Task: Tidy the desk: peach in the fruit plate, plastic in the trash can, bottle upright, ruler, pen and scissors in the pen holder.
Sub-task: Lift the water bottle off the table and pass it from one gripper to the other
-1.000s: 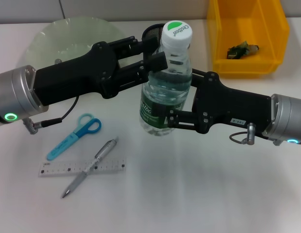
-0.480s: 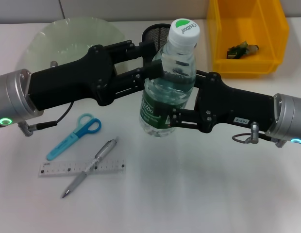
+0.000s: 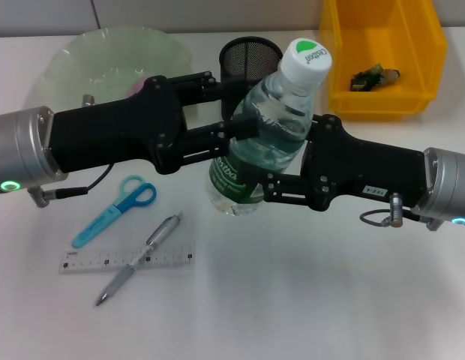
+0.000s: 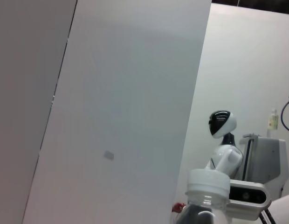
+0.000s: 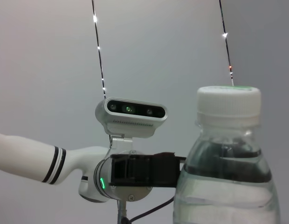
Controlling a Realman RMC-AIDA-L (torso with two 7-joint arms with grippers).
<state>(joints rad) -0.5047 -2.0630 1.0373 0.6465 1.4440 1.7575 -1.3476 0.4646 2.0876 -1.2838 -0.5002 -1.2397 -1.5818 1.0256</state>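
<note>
the desk (image 3: 307, 300) is white and still carries most of the clutter. at the back, the green fruit plate (image 3: 82, 52) sits on the robot's left, with something pinkish, maybe the peach, just showing past the left arm. the yellow trash can (image 3: 424, 90) is on the right with a scrap lying inside.

both arms meet in the middle around the bottle (image 3: 266, 154). the left hand (image 3: 236, 124) is part open beside the upper body near the neck, and the right hand (image 3: 266, 184) is grasping the lower part by the green label. compared with a second ago the bottle has tipped: its white and green cap (image 3: 306, 60) has swung toward the robot's right and slightly down, and the base has slid a bit left, so it now leans instead of standing straighter. my guess is they're mid-reorientation, and it isn't set upright on the desk yet. i can't tell if the base touches the surface.

the black mesh pen holder (image 3: 250, 58) sits just behind the bottle and looks empty. the blue scissors (image 3: 116, 210), the clear ruler (image 3: 127, 259) and the pen (image 3: 139, 259) lying across it are in the same spots on the left front.
</note>
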